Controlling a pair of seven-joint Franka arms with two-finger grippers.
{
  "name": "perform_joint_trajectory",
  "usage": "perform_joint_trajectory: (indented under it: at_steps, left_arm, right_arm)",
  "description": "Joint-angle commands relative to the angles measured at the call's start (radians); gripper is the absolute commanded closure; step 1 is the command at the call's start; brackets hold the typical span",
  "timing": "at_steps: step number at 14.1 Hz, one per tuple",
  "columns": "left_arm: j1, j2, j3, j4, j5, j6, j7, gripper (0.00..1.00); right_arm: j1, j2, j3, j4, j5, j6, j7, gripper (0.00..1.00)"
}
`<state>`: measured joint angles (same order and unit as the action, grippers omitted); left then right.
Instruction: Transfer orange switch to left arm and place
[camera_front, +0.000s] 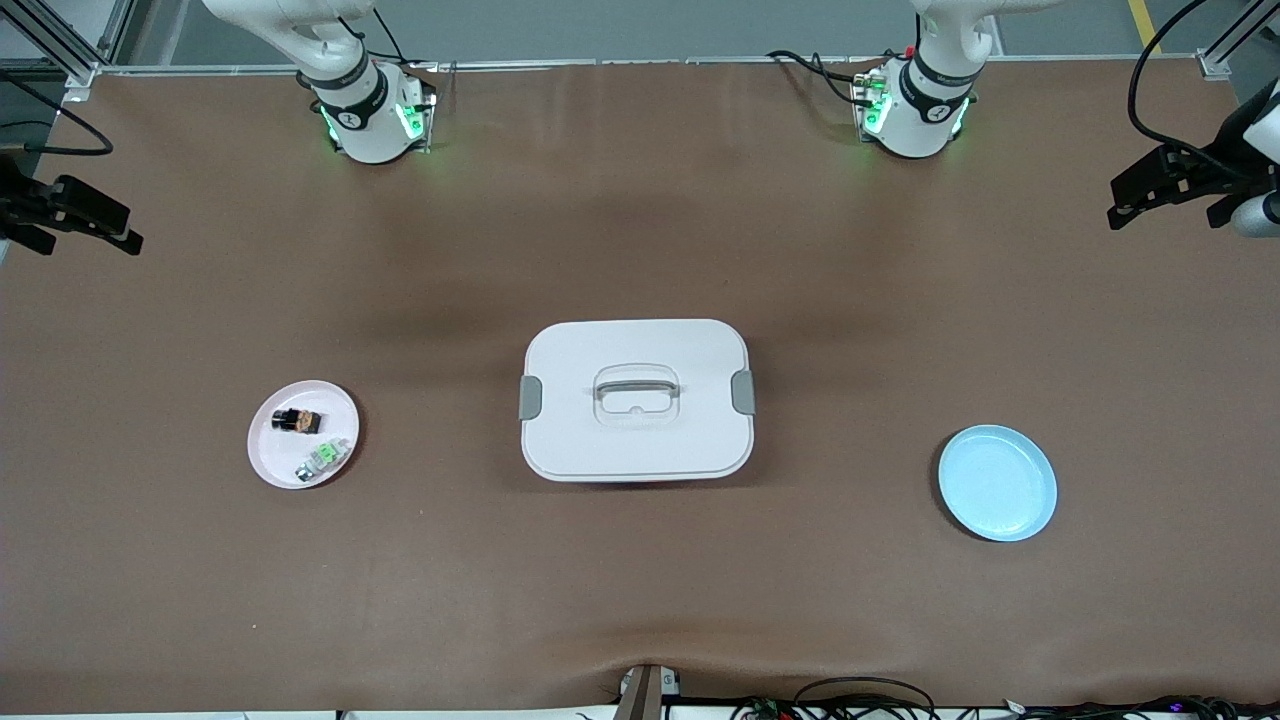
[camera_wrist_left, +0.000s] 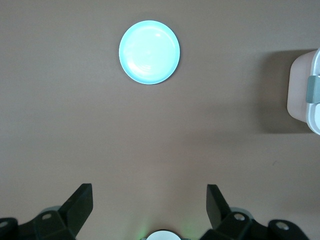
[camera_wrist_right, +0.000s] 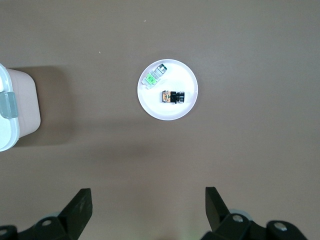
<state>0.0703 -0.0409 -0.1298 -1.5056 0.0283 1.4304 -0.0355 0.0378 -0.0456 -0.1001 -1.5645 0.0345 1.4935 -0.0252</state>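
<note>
On the pink plate (camera_front: 270, 455), toward the right arm's end of the desk (camera_front: 640, 580), the orange switch (camera_front: 296, 421) is lying on its side, free of any grip. Just beside it on the same plate, nearer the front camera, a small green-and-white part (camera_front: 322, 459) is resting; the 2 pieces are sitting close but apart. The white box (camera_front: 637, 400) is standing in the middle of the desk with its lid on, grey handle on top and a grey clasp on each short side, well apart from the pink plate. Toward the left arm's end, a blue plate (camera_front: 997, 483) is lying bare. The right claw (camera_wrist_right: 148, 207) is hanging high over the desk near the pink plate, its 2 fingers spread wide and pinching nothing. The left claw (camera_wrist_left: 149, 206) is hanging high near the blue plate, likewise spread wide with nothing between its fingers. Both arms are waiting at the desk's ends.
</note>
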Motion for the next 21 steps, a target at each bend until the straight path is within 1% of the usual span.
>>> perform_joint_trajectory:
  at_steps: [1,8,10,11,19,21]
  left_arm:
    - [0.0,-0.001,-0.005,0.018,0.012,-0.019,0.009,0.0]
    - [0.006,0.001,-0.004,0.019,0.008,-0.019,0.011,0.0]
    - [0.008,0.001,0.002,0.018,0.01,-0.019,0.009,0.0]
    - [0.006,0.001,0.002,0.018,0.009,-0.019,0.008,0.0]
    - [0.006,-0.004,-0.004,0.008,0.018,-0.036,0.005,0.0]
    - [0.003,-0.004,-0.005,0.008,0.018,-0.034,0.003,0.0]
  right_arm:
    - [-0.004,-0.016,0.002,-0.008,-0.001,0.005,0.007,0.0]
    - [-0.003,-0.016,0.002,-0.008,-0.002,0.005,0.004,0.0]
    - [0.007,-0.016,0.008,-0.005,-0.036,0.005,0.007,0.0]
    - [0.01,-0.016,0.01,-0.005,-0.039,0.005,0.008,0.0]
    - [0.005,-0.011,0.008,0.012,-0.039,0.007,0.014,0.0]
    - [-0.009,-0.005,0.002,0.011,-0.025,0.002,0.013,0.0]
